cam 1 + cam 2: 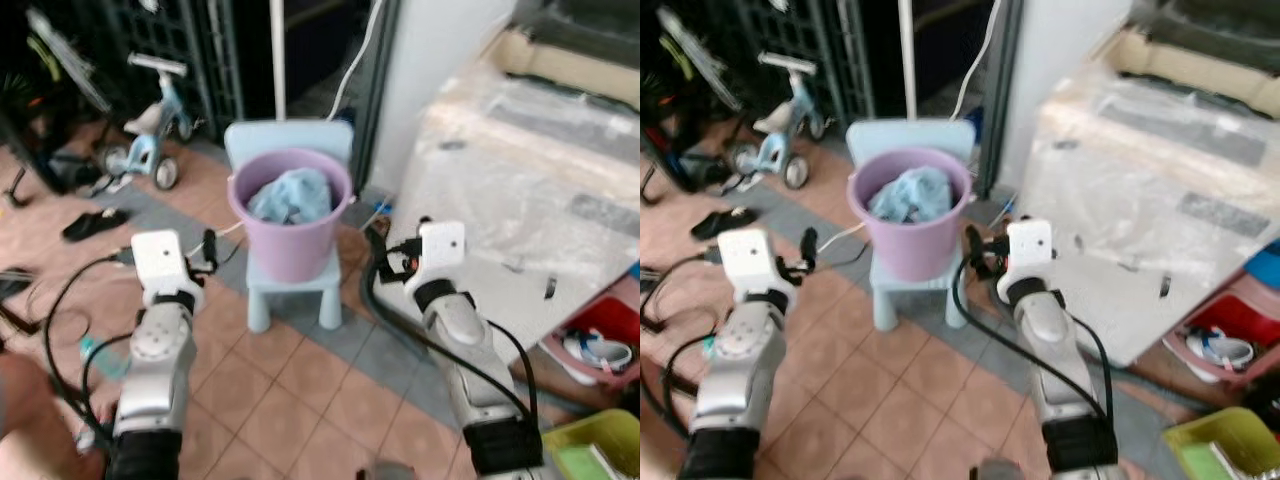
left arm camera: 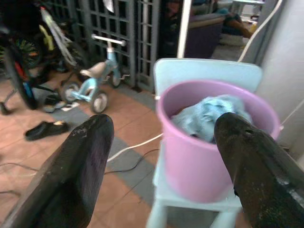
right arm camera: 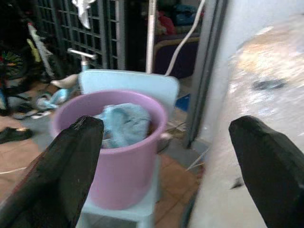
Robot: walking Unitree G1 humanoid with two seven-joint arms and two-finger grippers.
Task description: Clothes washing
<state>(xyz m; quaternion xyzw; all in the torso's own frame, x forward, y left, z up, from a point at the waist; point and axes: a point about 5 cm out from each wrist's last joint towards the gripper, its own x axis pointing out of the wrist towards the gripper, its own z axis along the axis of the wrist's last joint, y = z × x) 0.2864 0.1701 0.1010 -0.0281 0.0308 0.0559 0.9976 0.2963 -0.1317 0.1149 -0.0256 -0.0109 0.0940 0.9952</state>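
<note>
A purple bucket (image 1: 290, 225) stands on a small light-blue chair (image 1: 292, 290) ahead of me. A light-blue cloth (image 1: 292, 195) lies crumpled inside it. To the right stands a white washing machine (image 1: 520, 190) under clear plastic wrap. My left gripper (image 1: 207, 247) is raised left of the bucket, short of it. In the left wrist view that gripper (image 2: 164, 124) is open, its fingers spread wide with nothing between them. My right gripper (image 1: 386, 262) hangs between the bucket and the machine. It (image 3: 168, 127) is also open and holds nothing, facing the bucket (image 3: 121, 142).
A child's tricycle (image 1: 150, 130) and a black sandal (image 1: 95, 222) lie at the left by a dark metal gate. A red basin (image 1: 605, 335) and a green bin (image 1: 590, 445) sit at the lower right. Cables trail over the tiled floor (image 1: 300, 400).
</note>
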